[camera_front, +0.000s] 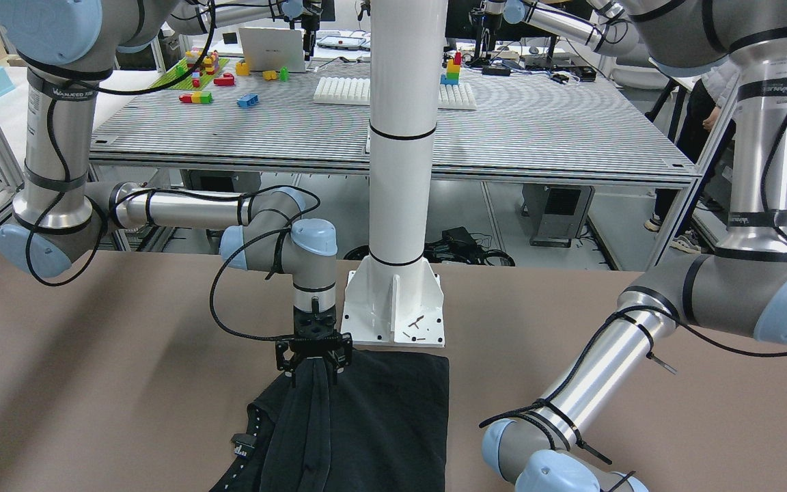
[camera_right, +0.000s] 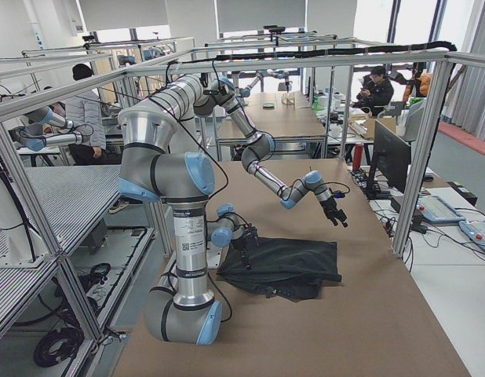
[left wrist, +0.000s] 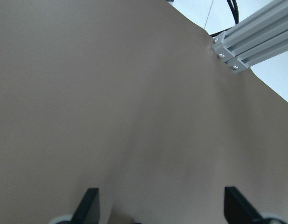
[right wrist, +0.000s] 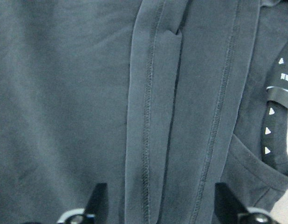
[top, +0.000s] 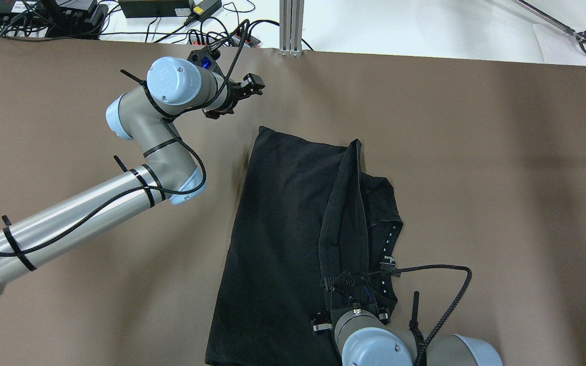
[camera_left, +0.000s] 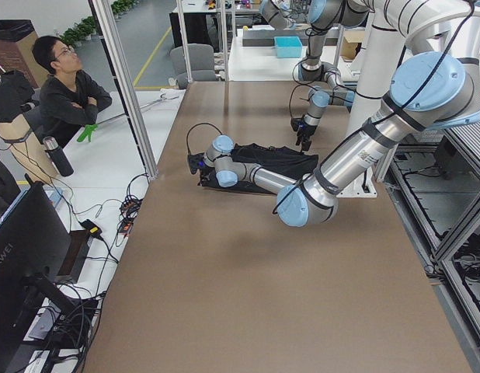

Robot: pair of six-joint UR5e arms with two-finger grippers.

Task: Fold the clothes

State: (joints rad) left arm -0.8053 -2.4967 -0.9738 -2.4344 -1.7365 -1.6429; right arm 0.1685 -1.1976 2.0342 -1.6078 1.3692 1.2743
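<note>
A black garment lies on the brown table, also in the front view. A long folded band of its fabric runs along its right part. My right gripper stands low over the near end of that band. In the right wrist view its fingers are spread, with the hemmed band between them; it looks open. My left gripper is open and empty over bare table beyond the garment's far left corner. Its wrist view shows mostly tabletop.
The white base of the robot's column stands at the garment's near edge. An aluminium post rises at the table's far edge. The collar with white marks lies right of the band. An operator sits beyond the far side.
</note>
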